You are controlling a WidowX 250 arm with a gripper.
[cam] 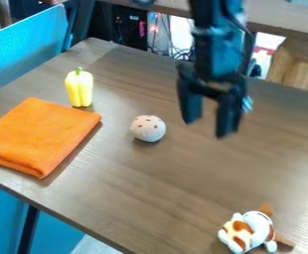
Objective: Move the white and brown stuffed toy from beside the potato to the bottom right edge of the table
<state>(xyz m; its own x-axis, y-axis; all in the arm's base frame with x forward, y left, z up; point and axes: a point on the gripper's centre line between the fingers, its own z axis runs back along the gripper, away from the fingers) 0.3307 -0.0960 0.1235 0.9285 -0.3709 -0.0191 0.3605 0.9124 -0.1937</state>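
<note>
The black gripper [205, 128] hangs over the back right part of the table, its two fingers apart and nothing between them. Nearest to it, lower left of the fingers, a whitish ball with brown spots [148, 128] rests on the wood. A yellow pepper [80, 88] with a green stem stands upright farther left. In front of the pepper lies a folded orange cloth [41, 136] at the left side. A small plush toy in white, orange and brown [248, 230] is at the front right.
The brown wooden table [143, 191] has its front edge running from the left down to the bottom. Blue panels [31, 52] stand beyond its left side. Behind are cables [175, 49] and another wooden surface [276, 17].
</note>
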